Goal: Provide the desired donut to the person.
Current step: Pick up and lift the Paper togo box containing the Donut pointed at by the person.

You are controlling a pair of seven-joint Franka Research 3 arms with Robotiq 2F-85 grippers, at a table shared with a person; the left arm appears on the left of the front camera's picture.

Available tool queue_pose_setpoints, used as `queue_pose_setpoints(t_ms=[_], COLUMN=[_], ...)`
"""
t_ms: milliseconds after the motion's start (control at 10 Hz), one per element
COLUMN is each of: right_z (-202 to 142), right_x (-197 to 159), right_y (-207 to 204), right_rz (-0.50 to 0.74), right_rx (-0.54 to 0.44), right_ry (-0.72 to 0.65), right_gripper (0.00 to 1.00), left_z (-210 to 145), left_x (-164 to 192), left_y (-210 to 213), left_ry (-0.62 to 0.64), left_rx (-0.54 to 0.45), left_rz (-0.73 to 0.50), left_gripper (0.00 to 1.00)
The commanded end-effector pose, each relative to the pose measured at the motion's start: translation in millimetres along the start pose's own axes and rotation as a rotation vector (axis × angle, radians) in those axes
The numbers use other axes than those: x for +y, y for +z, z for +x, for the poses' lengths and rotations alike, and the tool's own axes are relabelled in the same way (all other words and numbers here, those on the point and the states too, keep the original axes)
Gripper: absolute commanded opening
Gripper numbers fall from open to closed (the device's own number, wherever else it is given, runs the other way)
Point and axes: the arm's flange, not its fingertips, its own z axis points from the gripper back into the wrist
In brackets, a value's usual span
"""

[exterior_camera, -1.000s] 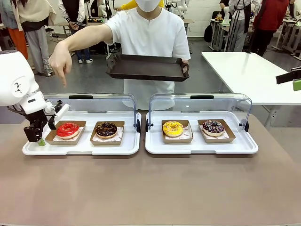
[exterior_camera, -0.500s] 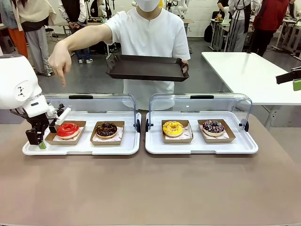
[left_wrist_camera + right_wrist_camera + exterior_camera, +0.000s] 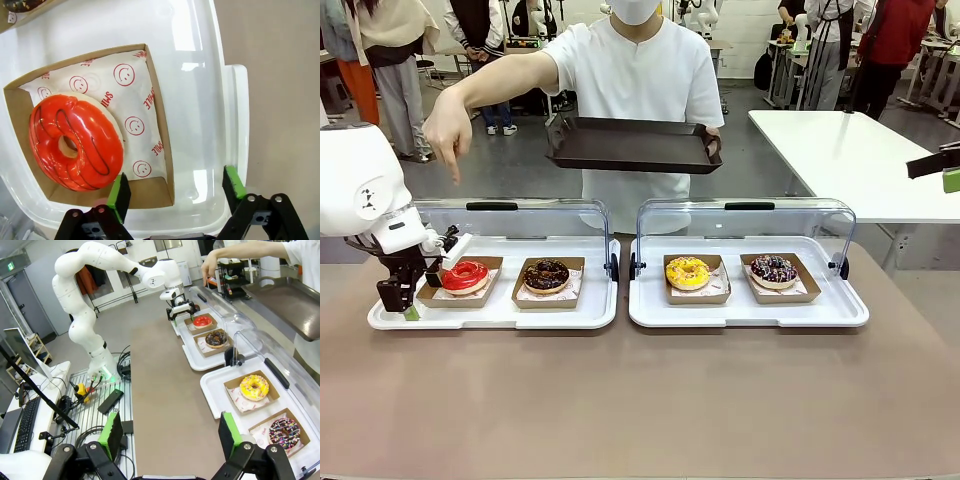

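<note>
A red-glazed donut [image 3: 465, 275] lies in a brown card box [image 3: 159, 125] at the left end of the left white tray [image 3: 490, 315]. The person [image 3: 635, 80] points a hand [image 3: 448, 130] down over it and holds a dark tray [image 3: 633, 145] in the other hand. My left gripper [image 3: 176, 192] is at the box's outer side, jaws apart and astride its wall: one finger [image 3: 120, 195] is inside beside the red donut [image 3: 75, 142], the other rests over the white tray. My right gripper [image 3: 171, 435] hangs open and empty, high at the right.
A chocolate donut [image 3: 547, 273] shares the left tray. The right tray [image 3: 750, 315] holds a yellow donut [image 3: 687, 271] and a sprinkled chocolate one [image 3: 774, 268]. Both clear lids [image 3: 745, 215] stand raised at the back. A white table [image 3: 850, 150] stands at the far right.
My left gripper has sunk a little towards the box and its jaws have drawn closer together. The person's pointing hand and the right arm stay where they were.
</note>
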Motion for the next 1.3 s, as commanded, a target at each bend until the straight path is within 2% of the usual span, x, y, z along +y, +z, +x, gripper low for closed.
queue_pose_setpoints(t_ms=[0, 100, 200, 400, 500, 600, 700, 1200], right_z=[0, 0, 0, 0, 0, 0, 0, 0], right_x=[0, 0, 0, 0, 0, 0, 0, 0], right_y=[1, 1, 1, 1, 1, 1, 1, 1], right_rz=[0.007, 0.007, 0.007, 0.007, 0.007, 0.007, 0.007, 0.007], right_rx=[-0.013, -0.013, -0.013, -0.013, -0.013, -0.013, -0.013, -0.013], right_ry=[0.006, 0.006, 0.006, 0.006, 0.006, 0.006, 0.006, 0.006], right_gripper=[1.00, 1.00, 1.00, 1.00, 1.00, 1.00, 1.00, 1.00], left_z=[3, 3, 2, 1, 1, 1, 0, -1], left_x=[0, -1, -1, -1, -1, -1, -2, -5], left_y=[-3, -3, -2, -2, -2, -1, -1, 10], left_ry=[-0.005, -0.009, -0.010, -0.009, -0.007, -0.008, -0.009, -0.033], left_rx=[0.033, 0.034, 0.035, 0.033, 0.033, 0.034, 0.035, 0.049], left_rz=[0.026, 0.027, 0.027, 0.028, 0.028, 0.028, 0.030, 0.049], left_gripper=[0.45, 0.05, 0.00, 0.00, 0.11, 0.02, 0.00, 0.00])
